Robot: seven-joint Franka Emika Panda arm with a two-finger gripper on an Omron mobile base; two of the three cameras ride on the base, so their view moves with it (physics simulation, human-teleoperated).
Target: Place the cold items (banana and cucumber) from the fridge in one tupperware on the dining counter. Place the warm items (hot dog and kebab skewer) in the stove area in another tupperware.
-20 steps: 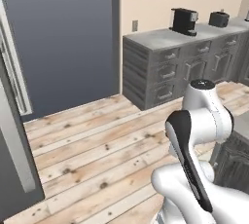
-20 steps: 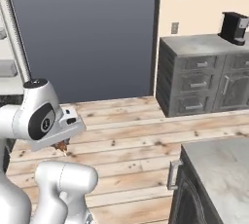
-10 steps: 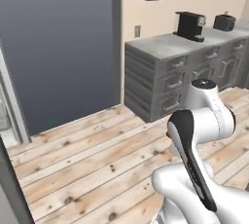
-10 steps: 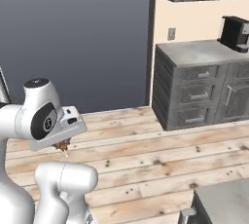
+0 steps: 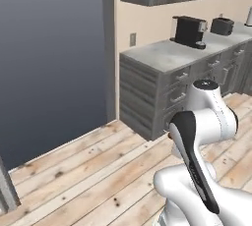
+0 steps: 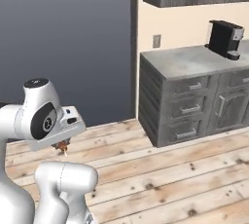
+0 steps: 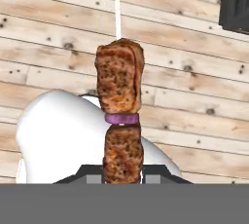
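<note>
The kebab skewer (image 7: 119, 116), brown meat chunks with a purple ring on a thin white stick, stands up from the bottom of the hand view with my gripper (image 7: 121, 175) shut on its lower end. In the right base view the hand (image 6: 62, 129) is tucked low over the arm's base, and a bit of the kebab skewer (image 6: 62, 146) pokes out beneath it. The banana, cucumber, hot dog and tupperware are out of view.
A grey cabinet run with drawers (image 6: 192, 106) and a stone counter (image 5: 167, 53) stands ahead on the right, carrying a black coffee machine (image 5: 188, 31) and a toaster (image 5: 222, 25). A dark grey wall panel (image 5: 49, 58) lies to the left. Wooden floor (image 6: 160, 169) stretches between.
The base has driven or turned: the whole scene has shifted, and the cabinets and dark panel appear closer. The arm keeps its tucked pose with the kebab skewer still held.
</note>
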